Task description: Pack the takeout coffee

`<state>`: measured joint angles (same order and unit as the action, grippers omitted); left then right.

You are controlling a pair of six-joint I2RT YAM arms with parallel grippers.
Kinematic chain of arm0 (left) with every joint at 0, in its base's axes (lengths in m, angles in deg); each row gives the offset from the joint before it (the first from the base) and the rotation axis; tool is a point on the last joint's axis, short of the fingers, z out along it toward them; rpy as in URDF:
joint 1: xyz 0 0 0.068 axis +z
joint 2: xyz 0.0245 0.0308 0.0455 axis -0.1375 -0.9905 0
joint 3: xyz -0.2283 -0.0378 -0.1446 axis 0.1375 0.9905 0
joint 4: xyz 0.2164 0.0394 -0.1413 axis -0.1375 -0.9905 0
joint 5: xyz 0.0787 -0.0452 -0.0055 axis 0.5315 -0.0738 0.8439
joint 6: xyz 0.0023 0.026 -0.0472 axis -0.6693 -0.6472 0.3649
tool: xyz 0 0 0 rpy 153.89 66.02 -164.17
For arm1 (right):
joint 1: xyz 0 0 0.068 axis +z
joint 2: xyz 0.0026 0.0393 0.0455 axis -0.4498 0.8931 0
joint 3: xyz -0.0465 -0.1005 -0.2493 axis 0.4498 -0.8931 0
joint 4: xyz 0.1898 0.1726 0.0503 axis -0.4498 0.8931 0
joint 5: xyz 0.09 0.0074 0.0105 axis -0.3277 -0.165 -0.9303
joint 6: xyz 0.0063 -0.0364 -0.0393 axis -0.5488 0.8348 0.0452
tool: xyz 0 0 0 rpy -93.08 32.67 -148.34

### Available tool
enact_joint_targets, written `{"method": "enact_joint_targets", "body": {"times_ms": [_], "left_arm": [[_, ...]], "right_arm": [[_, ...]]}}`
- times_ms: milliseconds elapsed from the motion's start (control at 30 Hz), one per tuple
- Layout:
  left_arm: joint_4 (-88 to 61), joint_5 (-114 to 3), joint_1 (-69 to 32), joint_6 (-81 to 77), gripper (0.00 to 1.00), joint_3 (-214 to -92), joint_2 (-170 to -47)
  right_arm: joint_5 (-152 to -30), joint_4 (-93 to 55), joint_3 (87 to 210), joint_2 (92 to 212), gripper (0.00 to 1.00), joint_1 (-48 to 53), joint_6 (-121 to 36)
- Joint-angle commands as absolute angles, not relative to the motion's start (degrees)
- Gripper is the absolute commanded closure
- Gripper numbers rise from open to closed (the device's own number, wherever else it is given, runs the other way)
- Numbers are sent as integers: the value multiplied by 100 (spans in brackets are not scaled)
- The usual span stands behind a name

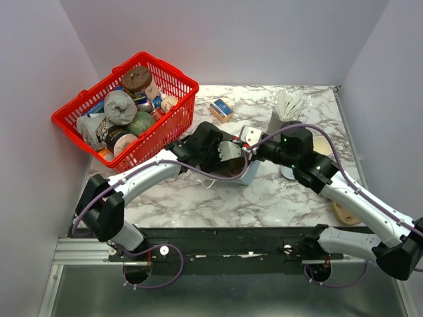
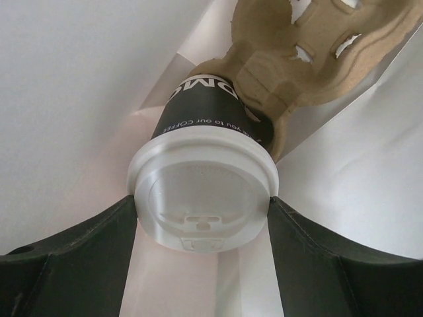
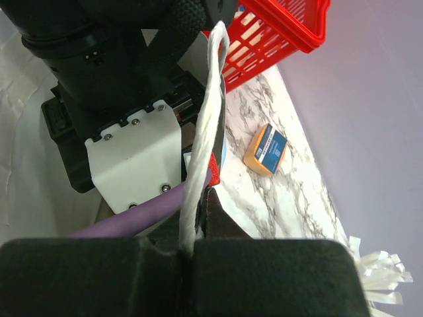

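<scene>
Left hand (image 2: 201,214) gripped the takeout coffee (image 2: 205,178) by its lid, cup dead ahead, long axis pointing away toward the cardboard carrier (image 2: 297,59) inside the white bag (image 3: 205,132), whose handle the right hand (image 3: 192,247) pinched.

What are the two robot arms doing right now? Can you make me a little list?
left gripper: shut on the dark brown paper coffee cup, at its round white plastic lid
cup's place: inside the white paper bag, base against a brown moulded cardboard cup carrier
right gripper: shut on the bag's handle
nearby: red plastic basket, full
</scene>
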<state>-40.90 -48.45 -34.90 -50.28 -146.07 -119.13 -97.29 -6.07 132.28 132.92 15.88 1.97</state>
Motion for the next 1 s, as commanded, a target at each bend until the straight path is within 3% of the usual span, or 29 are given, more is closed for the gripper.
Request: {"method": "enact_joint_targets", "body": {"times_ms": [0,567,967], "left_arm": [[-4701,-4644,-3244,-4660,100,-15064,-12347],[-4755,-5189,-3385,-5374,100,-14521,-11407],[-4808,-5172,-3595,-5514,100,-14142,-11011]], "right_arm": [[-11324,-397,13293,13111,100,1994,205],[-9910,-740,13398,13181,99,1986,-1104],[-9663,-713,13486,13445,99,1599,-2018]]}}
